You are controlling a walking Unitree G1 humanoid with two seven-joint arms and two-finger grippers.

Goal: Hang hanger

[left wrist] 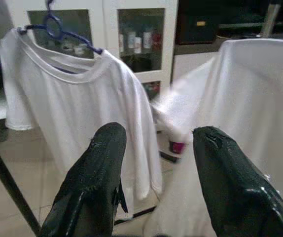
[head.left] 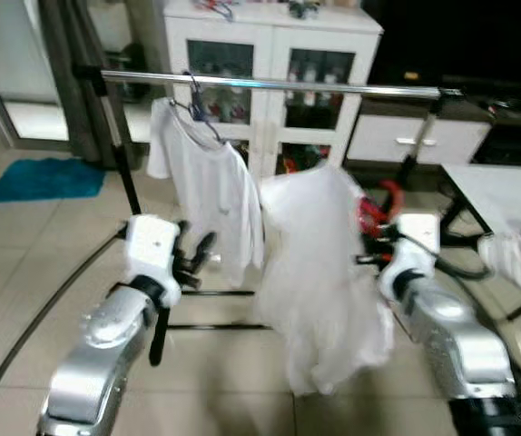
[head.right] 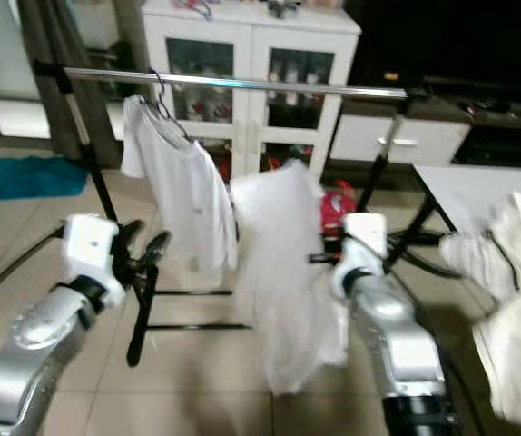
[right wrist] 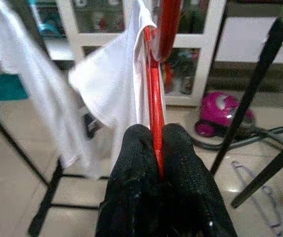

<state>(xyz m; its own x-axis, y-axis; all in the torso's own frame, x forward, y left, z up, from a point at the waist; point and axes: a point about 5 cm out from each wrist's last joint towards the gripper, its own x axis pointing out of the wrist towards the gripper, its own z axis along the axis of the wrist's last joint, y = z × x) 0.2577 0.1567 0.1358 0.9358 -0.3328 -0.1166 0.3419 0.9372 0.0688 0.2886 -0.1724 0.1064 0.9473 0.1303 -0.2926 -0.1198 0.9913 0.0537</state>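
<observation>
A chrome clothes rail (head.left: pixel 270 84) spans the scene on black stands. One white T-shirt (head.left: pixel 208 186) hangs from it on a blue hanger (left wrist: pixel 57 30). My right gripper (right wrist: pixel 155 143) is shut on a red hanger (right wrist: pixel 154 94) that carries a second white garment (head.left: pixel 319 272), held below the rail and to the right of the hung shirt. In the head views the red hanger (head.left: pixel 372 216) peeks out beside that garment. My left gripper (left wrist: pixel 154 143) is open, empty, low and just left of the hung shirt.
A white glass-door cabinet (head.left: pixel 270 82) stands behind the rail. A white table (head.left: pixel 501 186) with a pile of white clothes (head.right: pixel 506 300) is at the right. A pink vacuum (right wrist: pixel 220 116) and a loose hanger (right wrist: pixel 257 192) lie on the tiled floor. A teal mat (head.left: pixel 47 177) lies far left.
</observation>
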